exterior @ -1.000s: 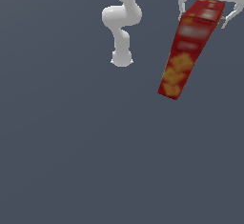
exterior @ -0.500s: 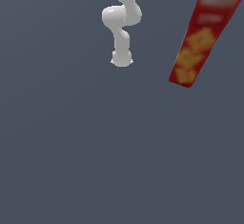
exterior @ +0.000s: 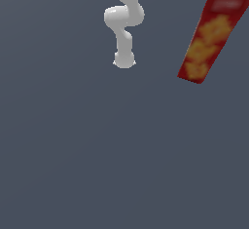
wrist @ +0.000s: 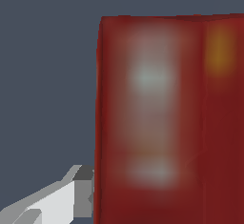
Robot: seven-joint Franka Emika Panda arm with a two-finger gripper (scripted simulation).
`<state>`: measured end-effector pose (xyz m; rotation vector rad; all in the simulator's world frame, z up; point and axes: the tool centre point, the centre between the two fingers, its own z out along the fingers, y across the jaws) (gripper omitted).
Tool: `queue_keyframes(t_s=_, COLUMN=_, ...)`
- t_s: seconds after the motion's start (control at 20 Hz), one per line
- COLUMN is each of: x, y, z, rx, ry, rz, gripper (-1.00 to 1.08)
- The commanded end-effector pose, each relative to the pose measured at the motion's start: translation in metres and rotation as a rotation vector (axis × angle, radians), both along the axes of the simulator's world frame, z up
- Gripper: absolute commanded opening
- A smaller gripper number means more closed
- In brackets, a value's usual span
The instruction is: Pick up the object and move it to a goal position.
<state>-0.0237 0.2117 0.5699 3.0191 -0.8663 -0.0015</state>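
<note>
Item: red cracker box (exterior: 210, 38), position changed since a second ago: it has risen and drifted toward the exterior view's upper right, and the gripper that showed at its top then is now out of that frame. Present location: about one o'clock in the exterior view, tilted, top end cut off by the frame edge, lower end hanging clear of the grey floor (exterior: 121, 164). Arm base (exterior: 124, 60): twelve o'clock, well apart from the box. Fingers: one pale fingertip (wrist: 83, 189) lies against the box's side in the wrist view; its partner is hidden, so a pinch is likely but unconfirmed. Progress: lift apparently done; carry to goal remains, no goal marker visible.
</note>
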Motion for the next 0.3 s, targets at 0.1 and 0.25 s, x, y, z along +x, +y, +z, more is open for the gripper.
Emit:
queue_keyframes(t_s=0.1, x=-0.0001, y=0.0013, z=0.0040, rx=0.000, ry=-0.001, rz=0.000, gripper=-1.00)
queue_keyframes(t_s=0.25, x=0.0000, y=0.0016, z=0.0046, rx=0.000, ry=-0.001, rz=0.000, gripper=-1.00)
